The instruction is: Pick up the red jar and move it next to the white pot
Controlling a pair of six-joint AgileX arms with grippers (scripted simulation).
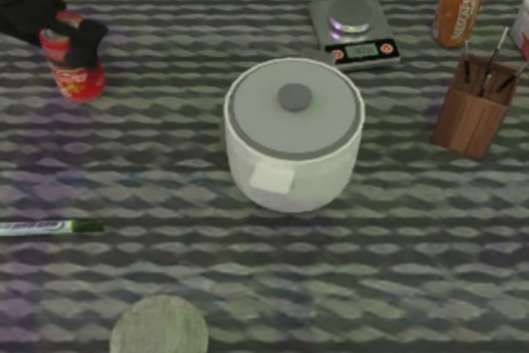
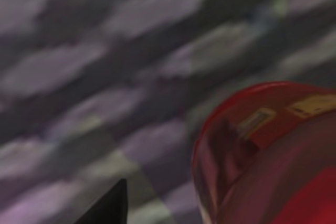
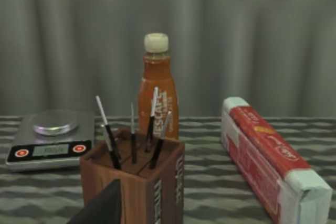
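Observation:
The red jar (image 1: pixel 76 68) stands at the table's far left back, well left of the white pot (image 1: pixel 293 131), which sits in the middle with its grey lid and dark knob. My left gripper (image 1: pixel 73 39) is down over the jar's top, and its dark fingers straddle the lid. In the left wrist view the jar (image 2: pixel 268 156) fills one side, and a gap of tablecloth shows between it and the one visible fingertip (image 2: pixel 110 208), so the gripper is open. My right arm is out of the top view; one fingertip (image 3: pixel 105 207) shows in its wrist view, held off to one side.
A kitchen scale (image 1: pixel 354 32) sits behind the pot. A sauce bottle (image 1: pixel 459 2), a wooden holder with sticks (image 1: pixel 473 109) and a red-white box (image 3: pixel 268 161) stand at the back right. A flat grey disc (image 1: pixel 159 326) lies at the front left, a green-tipped pen (image 1: pixel 50 226) at the left edge.

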